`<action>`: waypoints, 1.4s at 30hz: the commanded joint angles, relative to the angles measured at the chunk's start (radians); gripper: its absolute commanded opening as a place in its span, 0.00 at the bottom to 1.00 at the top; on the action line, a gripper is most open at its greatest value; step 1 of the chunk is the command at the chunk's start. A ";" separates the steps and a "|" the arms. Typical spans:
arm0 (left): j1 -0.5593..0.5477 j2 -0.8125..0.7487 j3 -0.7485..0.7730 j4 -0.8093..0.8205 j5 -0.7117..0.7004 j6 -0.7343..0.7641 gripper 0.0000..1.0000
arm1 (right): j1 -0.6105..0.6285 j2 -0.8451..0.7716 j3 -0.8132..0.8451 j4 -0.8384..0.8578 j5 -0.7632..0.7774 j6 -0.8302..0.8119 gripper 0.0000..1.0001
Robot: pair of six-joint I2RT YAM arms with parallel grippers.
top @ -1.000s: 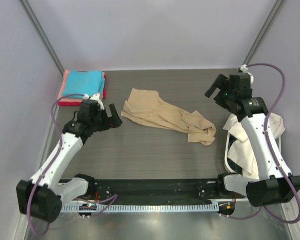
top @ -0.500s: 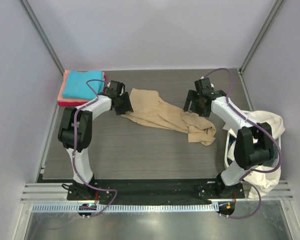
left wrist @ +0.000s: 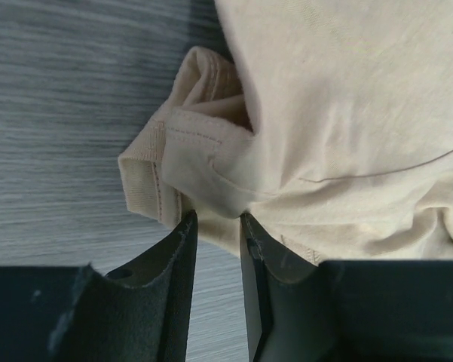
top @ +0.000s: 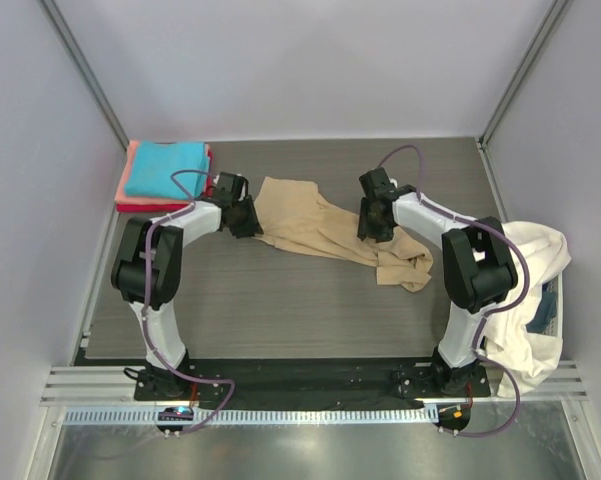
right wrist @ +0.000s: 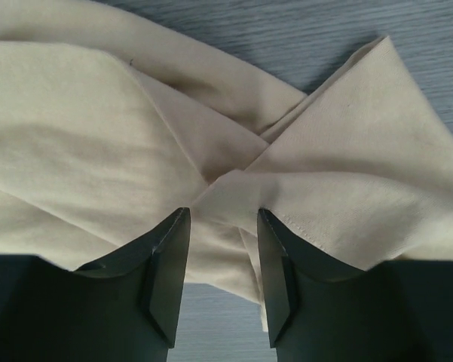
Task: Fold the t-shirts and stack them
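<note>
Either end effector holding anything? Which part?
Left end effector pinches the tan t-shirt at a fold beside its stitched hem. Right end effector straddles a mid-shirt fold; grip unconfirmed.

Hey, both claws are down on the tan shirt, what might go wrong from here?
1. The left claw has only a thin bit of the tan shirt near its hem, so it may slip out on lifting.
2. The right claw straddles a spot where several folds cross. It may grab extra layers and lift the shirt twisted, not flat.
</note>
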 commanded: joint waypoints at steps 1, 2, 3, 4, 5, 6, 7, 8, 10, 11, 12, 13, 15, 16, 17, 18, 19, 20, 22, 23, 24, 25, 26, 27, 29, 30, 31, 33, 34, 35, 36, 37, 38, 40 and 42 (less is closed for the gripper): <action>-0.004 -0.068 -0.022 0.056 0.020 -0.010 0.30 | 0.001 0.013 0.054 0.028 0.052 -0.015 0.45; -0.004 -0.069 -0.024 0.058 0.020 -0.010 0.30 | 0.001 0.019 0.056 0.028 0.055 -0.015 0.42; -0.004 -0.073 -0.031 0.061 0.019 -0.010 0.30 | 0.001 0.025 0.059 0.028 0.056 -0.014 0.41; -0.004 -0.077 -0.033 0.062 0.019 -0.010 0.29 | 0.001 0.024 0.062 0.028 0.059 -0.014 0.39; -0.004 -0.080 -0.036 0.065 0.020 -0.012 0.29 | 0.001 0.025 0.064 0.028 0.065 -0.014 0.36; -0.004 -0.082 -0.037 0.067 0.020 -0.012 0.29 | 0.002 0.024 0.065 0.026 0.068 -0.014 0.33; -0.004 -0.085 -0.039 0.067 0.022 -0.012 0.29 | 0.001 0.024 0.068 0.026 0.073 -0.014 0.31; -0.002 -0.085 -0.041 0.070 0.020 -0.012 0.29 | 0.001 0.024 0.073 0.026 0.076 -0.014 0.25; -0.004 -0.086 -0.042 0.070 0.020 -0.010 0.28 | 0.001 0.022 0.079 0.025 0.088 -0.017 0.20; -0.004 -0.089 -0.042 0.069 0.020 -0.010 0.27 | 0.001 0.021 0.082 0.020 0.091 -0.017 0.12; -0.004 -0.089 -0.045 0.070 0.019 -0.010 0.26 | 0.001 0.019 0.087 0.011 0.101 -0.017 0.09; -0.004 -0.092 -0.045 0.069 0.017 -0.012 0.25 | 0.002 0.013 0.093 0.008 0.101 -0.018 0.04; -0.004 -0.096 -0.050 0.070 0.017 -0.013 0.20 | 0.001 0.005 0.105 -0.010 0.108 -0.023 0.01; -0.004 -0.099 -0.053 0.069 0.017 -0.018 0.18 | 0.001 -0.004 0.108 -0.017 0.111 -0.026 0.01; -0.004 -0.102 -0.056 0.073 0.016 -0.021 0.15 | 0.002 -0.008 0.111 -0.023 0.114 -0.037 0.01; -0.004 -0.109 -0.068 0.075 0.017 -0.026 0.10 | 0.003 -0.015 0.117 -0.046 0.118 -0.040 0.01; -0.004 -0.112 -0.076 0.078 0.019 -0.032 0.07 | 0.001 -0.019 0.128 -0.056 0.127 -0.045 0.01; -0.004 -0.119 -0.091 0.084 0.019 -0.038 0.03 | 0.001 -0.030 0.133 -0.076 0.130 -0.049 0.01; -0.004 -0.140 -0.111 0.090 0.019 -0.046 0.00 | 0.003 -0.047 0.142 -0.095 0.142 -0.058 0.01; -0.004 -0.148 -0.122 0.095 0.017 -0.055 0.00 | 0.001 -0.070 0.142 -0.104 0.160 -0.061 0.01; -0.004 -0.160 -0.152 0.098 0.019 -0.058 0.00 | 0.001 -0.085 0.140 -0.115 0.171 -0.064 0.01; -0.004 -0.190 -0.169 0.101 0.022 -0.064 0.00 | -0.001 -0.103 0.140 -0.121 0.186 -0.065 0.01; -0.005 -0.210 -0.215 0.104 0.011 -0.079 0.00 | 0.001 -0.122 0.137 -0.136 0.231 -0.065 0.01; -0.008 -0.239 -0.243 0.105 0.007 -0.087 0.00 | 0.001 -0.174 0.134 -0.139 0.249 -0.065 0.01; -0.013 -0.345 -0.336 0.093 -0.010 -0.111 0.00 | -0.002 -0.231 0.136 -0.161 0.315 -0.063 0.01; -0.014 -0.388 -0.372 0.087 -0.033 -0.122 0.00 | -0.004 -0.287 0.136 -0.165 0.338 -0.061 0.01; -0.013 -0.434 -0.407 0.075 -0.047 -0.131 0.00 | -0.007 -0.323 0.134 -0.175 0.367 -0.055 0.01; -0.014 -0.597 -0.496 0.024 -0.094 -0.159 0.00 | -0.020 -0.383 0.130 -0.202 0.471 -0.045 0.01; -0.016 -0.662 -0.522 0.004 -0.104 -0.168 0.00 | -0.030 -0.451 0.122 -0.211 0.508 -0.034 0.01; -0.017 -0.769 -0.562 -0.034 -0.104 -0.174 0.00 | -0.034 -0.485 0.108 -0.213 0.547 -0.007 0.01; -0.019 -0.825 -0.577 -0.048 -0.136 -0.179 0.00 | -0.043 -0.525 0.091 -0.213 0.596 0.009 0.01; -0.022 -0.871 -0.591 -0.057 -0.147 -0.182 0.00 | -0.048 -0.585 0.055 -0.207 0.611 0.020 0.01; -0.022 -0.940 -0.608 -0.054 -0.151 -0.181 0.07 | -0.050 -0.613 0.030 -0.192 0.633 0.047 0.01; -0.025 -0.967 -0.614 -0.031 -0.171 -0.158 0.54 | -0.065 -0.669 -0.042 -0.170 0.654 0.064 0.01; -0.027 -0.918 -0.582 0.019 -0.159 -0.124 0.83 | -0.091 -0.679 -0.093 -0.136 0.616 0.067 0.01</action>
